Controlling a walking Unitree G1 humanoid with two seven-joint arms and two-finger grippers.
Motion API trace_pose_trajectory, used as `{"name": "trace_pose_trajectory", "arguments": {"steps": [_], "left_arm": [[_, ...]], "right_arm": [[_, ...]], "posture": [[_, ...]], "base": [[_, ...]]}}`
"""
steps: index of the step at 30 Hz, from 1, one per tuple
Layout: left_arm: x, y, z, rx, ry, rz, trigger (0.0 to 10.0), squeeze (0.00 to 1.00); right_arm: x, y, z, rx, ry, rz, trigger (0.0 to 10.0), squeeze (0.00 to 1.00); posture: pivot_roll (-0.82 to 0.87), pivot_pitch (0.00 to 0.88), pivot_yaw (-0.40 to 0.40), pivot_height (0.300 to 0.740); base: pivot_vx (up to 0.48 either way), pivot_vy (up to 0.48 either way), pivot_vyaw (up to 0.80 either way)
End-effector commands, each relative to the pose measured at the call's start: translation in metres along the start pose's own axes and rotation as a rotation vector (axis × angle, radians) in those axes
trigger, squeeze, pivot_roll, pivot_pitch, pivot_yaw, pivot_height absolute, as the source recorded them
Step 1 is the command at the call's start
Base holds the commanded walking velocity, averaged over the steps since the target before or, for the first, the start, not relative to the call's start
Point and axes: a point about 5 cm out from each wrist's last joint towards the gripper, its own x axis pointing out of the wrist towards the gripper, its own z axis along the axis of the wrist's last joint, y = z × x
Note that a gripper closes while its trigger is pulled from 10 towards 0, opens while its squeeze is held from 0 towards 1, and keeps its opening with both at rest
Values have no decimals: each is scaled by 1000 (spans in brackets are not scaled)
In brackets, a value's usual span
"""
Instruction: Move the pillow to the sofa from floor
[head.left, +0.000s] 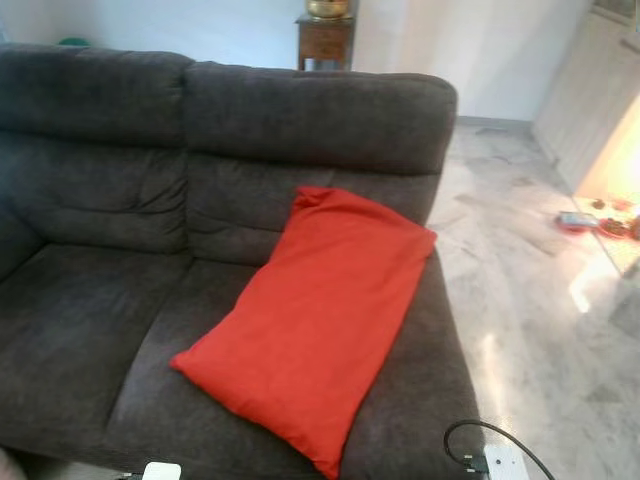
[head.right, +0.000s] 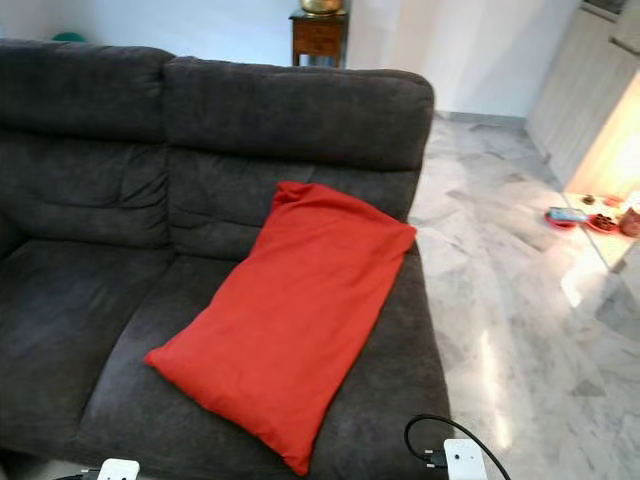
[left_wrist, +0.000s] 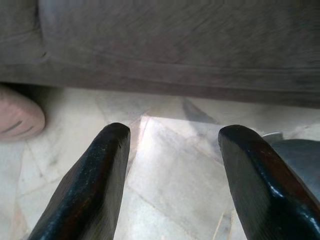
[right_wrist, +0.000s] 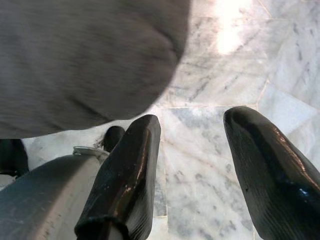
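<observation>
Pillow (head.left: 315, 320), judged soft, light and best pinched at a corner, is lying on the sofa (head.left: 100, 330) while left gripper (left_wrist: 172, 165) and right gripper (right_wrist: 200, 165) are hanging open and empty.

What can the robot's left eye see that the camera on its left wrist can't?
The left eye view has the red pillow lying slantwise on the sofa's right seat, leaning on the backrest, and a wooden side table behind. The left wrist view has the left gripper, fingers open and empty, hanging over the marble floor. Both show the dark grey sofa.
</observation>
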Motion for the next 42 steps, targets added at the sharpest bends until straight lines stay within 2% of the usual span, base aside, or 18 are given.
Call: {"name": "trace_pose_trajectory", "arguments": {"steps": [1, 26, 42], "left_arm": [[-1, 0, -4, -5, 23, 2, 10000, 0], [-1, -4, -3, -15, 17, -3, 10000, 0], [-1, -2, -5, -18, 21, -1, 10000, 0]], "right_arm": [[1, 0, 3, 1, -1, -6, 10000, 0], [1, 2, 7, 5, -13, 3, 10000, 0], [2, 4, 10, 9, -23, 11, 10000, 0]], "posture": [[26, 3, -26, 740], [25, 14, -30, 740], [27, 10, -31, 740]], "base": [[0, 416, 0], [0, -5, 0], [0, 480, 0]]}}
